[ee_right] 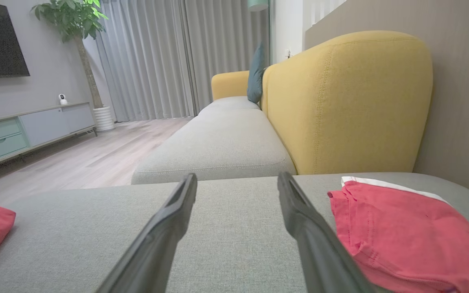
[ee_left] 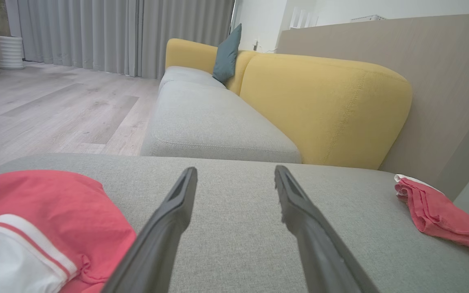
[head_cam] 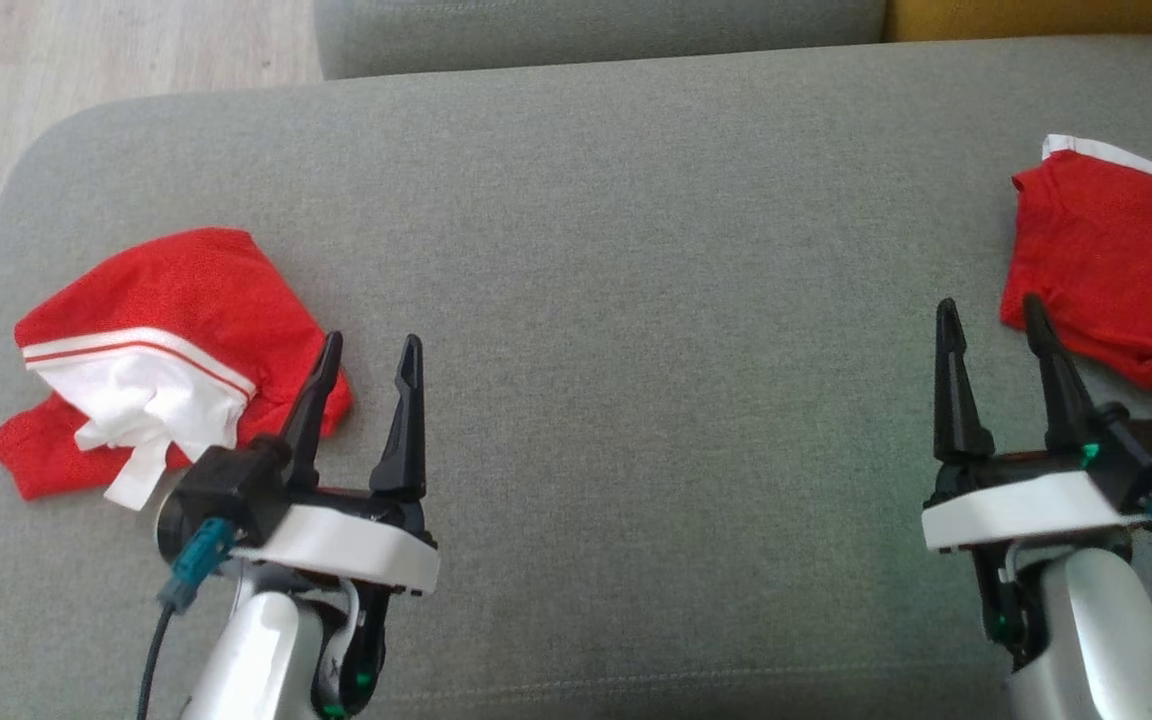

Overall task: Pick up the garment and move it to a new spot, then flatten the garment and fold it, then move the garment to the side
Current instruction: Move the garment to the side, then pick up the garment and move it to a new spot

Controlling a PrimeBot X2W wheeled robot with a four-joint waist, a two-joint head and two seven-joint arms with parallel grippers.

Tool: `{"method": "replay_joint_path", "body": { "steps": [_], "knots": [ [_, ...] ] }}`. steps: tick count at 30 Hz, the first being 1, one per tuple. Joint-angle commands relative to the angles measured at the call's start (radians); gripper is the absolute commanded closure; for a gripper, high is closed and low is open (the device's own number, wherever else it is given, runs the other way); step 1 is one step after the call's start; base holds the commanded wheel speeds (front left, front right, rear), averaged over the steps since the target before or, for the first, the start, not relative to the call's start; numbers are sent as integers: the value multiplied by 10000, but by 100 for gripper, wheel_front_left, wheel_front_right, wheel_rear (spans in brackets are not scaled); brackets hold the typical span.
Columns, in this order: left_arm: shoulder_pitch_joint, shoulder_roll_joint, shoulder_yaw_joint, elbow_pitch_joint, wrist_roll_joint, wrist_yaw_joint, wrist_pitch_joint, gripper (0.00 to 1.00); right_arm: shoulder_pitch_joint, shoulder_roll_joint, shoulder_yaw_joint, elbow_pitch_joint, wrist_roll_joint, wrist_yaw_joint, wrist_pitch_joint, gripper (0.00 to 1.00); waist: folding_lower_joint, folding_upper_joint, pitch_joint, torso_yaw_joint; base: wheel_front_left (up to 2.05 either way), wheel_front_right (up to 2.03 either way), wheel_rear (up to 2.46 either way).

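Red-and-white garment (head_cam: 161, 320): crumpled, left end of seat (head_cam: 636, 250), just beside left gripper (head_cam: 372, 345), fingers apart, empty. Likewise spread: right gripper (head_cam: 988, 305), by folded cloth (head_cam: 1116, 260). Risk: pinch perhaps catching one layer only.

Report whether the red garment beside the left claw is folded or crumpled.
Crumpled. The red garment lies bunched, its white inner fabric spilling out, edges uneven.

Crumpled red garment (head_cam: 176, 290) (white band, lining showing) lies left on the grey cushion (head_cam: 636, 250); folded red garment (head_cam: 1106, 260) far right.
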Motion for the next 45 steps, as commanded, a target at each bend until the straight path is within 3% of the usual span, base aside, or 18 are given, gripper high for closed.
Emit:
{"method": "replay_joint_path", "body": {
  "steps": [1, 31, 45],
  "knots": [
    [-219, 56, 404, -314, 42, -1, -49, 0, -171, -9, 206, -423, 52, 65, -168, 0, 1, -1, -25, -6, 0, 0, 0],
    [-173, 56, 271, -354, -34, 47, -49, 0, 121, -7, 286, -397, 328, 65, -306, 0, 1, -1, -100, 136, 0, 0, 0],
    [-179, 56, 488, -354, -136, 195, -49, 0, 195, -7, 1141, -387, 372, 65, -260, 0, 1, -1, -22, 1856, 0, 0, 0]
  ]
}}
